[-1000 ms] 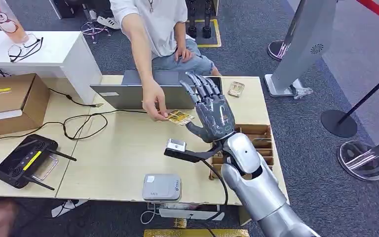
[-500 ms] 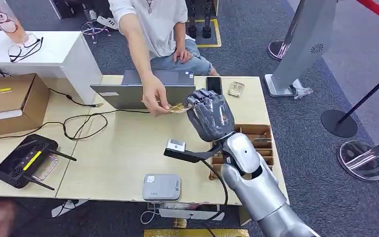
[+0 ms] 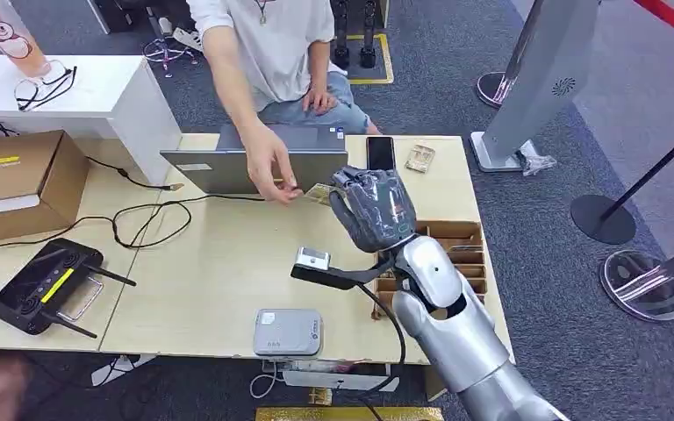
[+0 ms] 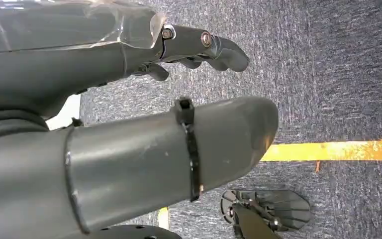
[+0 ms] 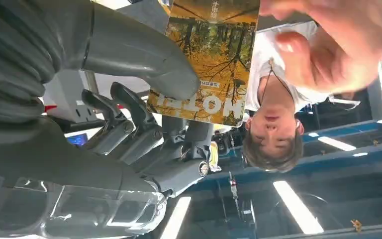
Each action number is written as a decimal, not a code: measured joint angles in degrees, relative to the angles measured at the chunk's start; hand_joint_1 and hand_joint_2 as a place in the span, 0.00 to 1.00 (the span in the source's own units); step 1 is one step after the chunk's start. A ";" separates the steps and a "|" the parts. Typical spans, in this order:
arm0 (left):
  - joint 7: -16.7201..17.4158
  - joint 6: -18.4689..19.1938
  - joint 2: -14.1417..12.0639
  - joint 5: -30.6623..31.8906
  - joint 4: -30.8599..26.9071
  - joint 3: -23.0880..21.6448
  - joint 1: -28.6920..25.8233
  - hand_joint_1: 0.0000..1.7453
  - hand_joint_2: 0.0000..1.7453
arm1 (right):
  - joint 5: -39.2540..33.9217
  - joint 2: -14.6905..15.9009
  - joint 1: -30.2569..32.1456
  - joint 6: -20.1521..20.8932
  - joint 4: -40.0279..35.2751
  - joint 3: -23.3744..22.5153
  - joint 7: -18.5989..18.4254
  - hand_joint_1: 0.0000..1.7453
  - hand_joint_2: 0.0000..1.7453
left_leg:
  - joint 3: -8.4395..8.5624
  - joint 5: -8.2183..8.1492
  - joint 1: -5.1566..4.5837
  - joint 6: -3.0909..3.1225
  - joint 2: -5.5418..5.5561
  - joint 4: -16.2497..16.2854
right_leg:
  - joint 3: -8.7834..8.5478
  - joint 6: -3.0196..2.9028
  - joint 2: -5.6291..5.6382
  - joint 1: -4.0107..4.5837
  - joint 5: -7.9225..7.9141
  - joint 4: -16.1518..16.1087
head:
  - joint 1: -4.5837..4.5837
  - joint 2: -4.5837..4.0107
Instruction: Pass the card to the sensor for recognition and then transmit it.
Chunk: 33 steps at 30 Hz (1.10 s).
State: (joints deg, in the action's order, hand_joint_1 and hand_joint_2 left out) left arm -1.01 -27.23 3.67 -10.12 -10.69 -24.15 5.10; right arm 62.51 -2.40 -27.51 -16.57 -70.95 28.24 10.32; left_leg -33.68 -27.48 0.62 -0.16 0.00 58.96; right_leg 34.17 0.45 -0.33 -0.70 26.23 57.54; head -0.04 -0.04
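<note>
A yellow card with an autumn-forest print (image 3: 318,193) is raised above the wooden table (image 3: 219,263), in front of the laptop. My right hand (image 3: 374,209) has curled its fingers and pinches the card's near end. In the right wrist view the card (image 5: 206,59) sits between the thumb and the dark fingers (image 5: 129,112). A person's hand (image 3: 272,171) still touches the card's far end (image 5: 328,45). The grey-white card sensor (image 3: 288,331) lies at the table's front edge. My left hand (image 4: 129,124) hangs over carpet, holding nothing.
A grey laptop (image 3: 246,162), a phone (image 3: 380,152) and a small packet (image 3: 419,158) lie at the table's far side. A brown slotted organiser (image 3: 461,241) stands by my right arm. A black controller (image 3: 44,285), cables and a cardboard box (image 3: 17,180) occupy the left.
My right hand went from spread fingers to curled fingers closed on the card. The person kept the card held up near my hand and still touches it.
</note>
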 joint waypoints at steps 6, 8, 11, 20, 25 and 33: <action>0.00 -0.11 0.02 -0.04 0.00 0.00 -0.01 0.00 0.00 | -0.11 0.00 0.02 0.02 0.02 0.15 0.17 1.00 1.00 | 0.00 0.00 0.00 0.00 0.00 0.00 | 0.00 0.00 0.00 0.00 0.00 0.00 | 0.00 0.00; -0.02 -0.11 0.00 -0.09 0.00 0.00 -0.01 0.00 0.00 | -0.11 0.00 0.02 0.02 0.02 0.24 0.20 1.00 1.00 | 0.00 0.00 0.00 0.00 0.00 0.00 | 0.00 0.00 0.00 0.00 0.00 0.00 | 0.00 0.00; -0.04 -0.11 0.00 -0.09 0.00 0.00 -0.01 0.00 0.00 | -0.11 0.00 0.02 0.11 0.02 0.39 0.33 1.00 1.00 | 0.00 0.00 0.00 0.00 0.00 0.00 | 0.00 0.00 0.00 0.00 0.00 0.00 | 0.00 0.00; -0.07 -0.11 0.02 -0.11 0.00 0.00 -0.01 0.00 0.00 | -1.70 0.00 0.04 1.09 0.02 0.50 0.98 1.00 1.00 | 0.00 0.00 0.00 0.00 0.00 0.00 | 0.00 0.00 0.00 0.00 0.00 0.00 | 0.00 0.00; -0.17 -0.04 0.00 -0.17 0.00 0.00 -0.02 0.00 0.00 | -7.64 0.00 0.65 6.55 -0.83 0.70 2.79 1.00 1.00 | 0.00 0.00 0.00 0.00 0.00 0.00 | 0.00 0.00 0.00 0.00 0.00 0.00 | 0.00 0.00; 0.15 0.07 0.00 -0.17 0.00 0.00 0.00 0.00 0.00 | -20.31 0.00 1.35 17.27 -1.77 0.92 5.66 1.00 1.00 | 0.00 0.00 0.00 0.00 0.00 0.00 | 0.00 0.00 0.00 0.00 0.00 0.00 | 0.00 0.00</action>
State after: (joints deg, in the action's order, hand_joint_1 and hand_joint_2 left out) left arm -0.85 -27.17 3.67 -10.29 -10.69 -24.15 5.09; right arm 42.20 -2.40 -26.16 0.71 -72.72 29.16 15.98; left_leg -33.68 -27.48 0.62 -0.16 0.00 58.96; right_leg 34.17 0.45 -0.33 -0.70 26.23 57.54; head -0.04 -0.04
